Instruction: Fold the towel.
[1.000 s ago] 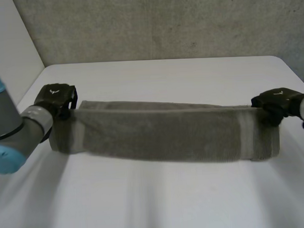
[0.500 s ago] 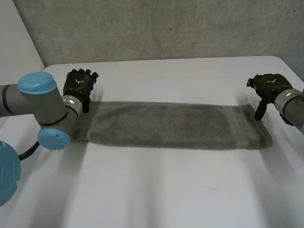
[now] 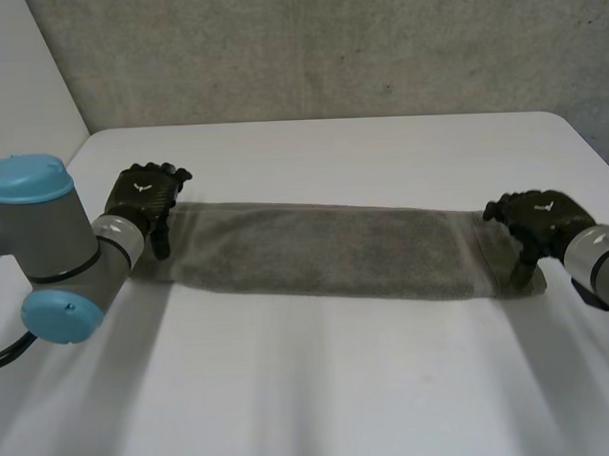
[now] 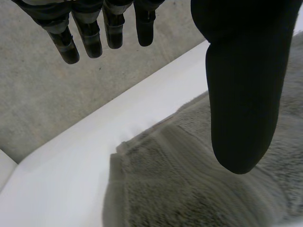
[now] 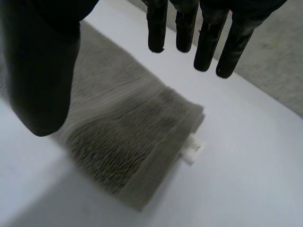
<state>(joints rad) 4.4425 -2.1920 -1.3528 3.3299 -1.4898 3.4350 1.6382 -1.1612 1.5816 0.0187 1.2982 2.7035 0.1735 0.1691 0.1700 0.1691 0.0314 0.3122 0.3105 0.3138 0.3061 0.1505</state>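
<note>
Towel (image 3: 325, 252): grey-green terry, one colour throughout, with a paler ribbed band near each short end and a small white label (image 5: 191, 147) at one corner. Surface (image 3: 340, 387): plain white; wall (image 3: 328, 47) behind it: mottled grey. My left robot hand (image 3: 143, 194) and my right robot hand (image 3: 539, 220): black; my left arm (image 3: 60, 252): grey, light-blue caps.

Left hand (image 3: 146, 193): fingers straight, thumb apart. Right hand (image 3: 540, 218): fingers straight, thumb apart.
</note>
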